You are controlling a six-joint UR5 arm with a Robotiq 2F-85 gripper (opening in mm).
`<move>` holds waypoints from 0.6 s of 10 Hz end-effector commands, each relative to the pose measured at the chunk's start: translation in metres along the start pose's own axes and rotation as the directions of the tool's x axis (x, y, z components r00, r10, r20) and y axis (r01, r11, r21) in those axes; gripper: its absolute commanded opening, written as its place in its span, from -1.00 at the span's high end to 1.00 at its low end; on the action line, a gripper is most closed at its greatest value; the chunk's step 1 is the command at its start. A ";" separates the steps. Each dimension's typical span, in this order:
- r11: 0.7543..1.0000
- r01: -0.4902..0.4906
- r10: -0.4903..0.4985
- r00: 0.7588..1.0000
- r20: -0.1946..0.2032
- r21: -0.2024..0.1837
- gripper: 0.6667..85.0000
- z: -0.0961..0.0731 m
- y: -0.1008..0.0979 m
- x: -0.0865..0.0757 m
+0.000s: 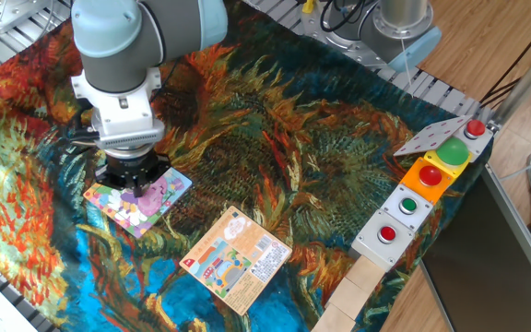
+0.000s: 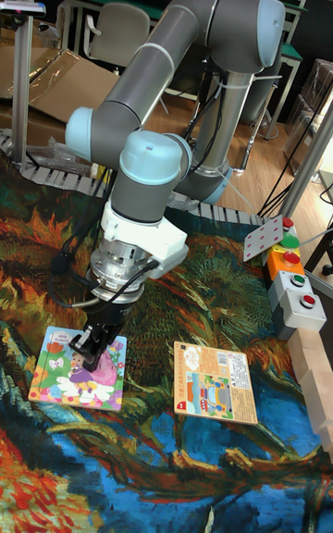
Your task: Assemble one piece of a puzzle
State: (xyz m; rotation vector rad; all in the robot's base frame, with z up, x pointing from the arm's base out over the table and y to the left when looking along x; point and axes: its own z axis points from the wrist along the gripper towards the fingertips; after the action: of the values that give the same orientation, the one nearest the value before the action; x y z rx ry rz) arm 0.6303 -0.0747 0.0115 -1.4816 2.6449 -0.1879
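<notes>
The gripper (image 2: 95, 344) is a chunky black two-finger thing hanging off a smooth grey-and-pale-blue arm (image 2: 176, 80), and it points straight down over the puzzle (image 2: 78, 368), right at the board's middle, over the purple-pink girl print. The puzzle is a flat square board with a light-blue edge and a glossy cartoon face with green and yellow patches, lying flat on the cloth (image 1: 321, 148). In the fixed view the fingers (image 1: 137, 181) are down at the board's middle, and honestly I can't tell whether they're closed, spread or pinching anything, since the tips blend into the busy print. Same deal with the piece: I can't pick out the small pink-lilac knobbed shape anywhere; if it's at the fingertips, it's lost against the purple part of the picture. The cloth is a soft, slightly rumpled fabric printed with painterly sunflower swirls in orange, teal and dark green, and it covers the whole table. Well apart from the puzzle, toward the near edge, sits a rectangular orange-peach card (image 1: 239, 259) with small printed pictures, flat and turned at an angle. On the right there's a row of boxy button units (image 1: 413, 201) with round red and green caps, plus pale wooden blocks (image 1: 358, 290) at the table corner.
</notes>
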 end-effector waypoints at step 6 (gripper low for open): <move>1.000 -0.007 0.007 1.000 0.011 0.003 0.98 0.003 0.006 -0.002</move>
State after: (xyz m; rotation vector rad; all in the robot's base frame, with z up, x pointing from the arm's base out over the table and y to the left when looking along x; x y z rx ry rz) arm 0.6276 -0.0725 0.0075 -1.4834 2.6398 -0.1961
